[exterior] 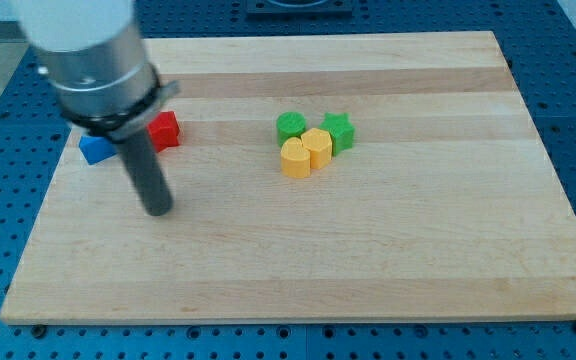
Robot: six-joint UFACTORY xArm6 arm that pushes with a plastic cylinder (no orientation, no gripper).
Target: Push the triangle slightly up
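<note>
One dark rod hangs from the arm's grey cylindrical end at the view's upper left, and my tip (158,209) rests on the wooden board (388,260) with bare wood all round it, touching no block; there is no jaw to open or close, only this single rod. Nearest to it, up and toward the view's left, a blue block (94,149) peeks out from behind the rod and the arm's body; it is partly hidden, so I cannot be sure of its shape, though it may be the triangle. Just on the other side of the rod, toward the view's right, sits a red block (164,130), roughly cube-like, also partly covered by the arm. My tip lies below both of these, between them in the left-to-right sense. Well apart, near the board's middle, four blocks huddle together: a green round one (290,125) at the cluster's top left, a green star-like one (339,131) at its right, and two yellow blocks, one (317,147) touching the star and the other (295,158) just below the round green.
</note>
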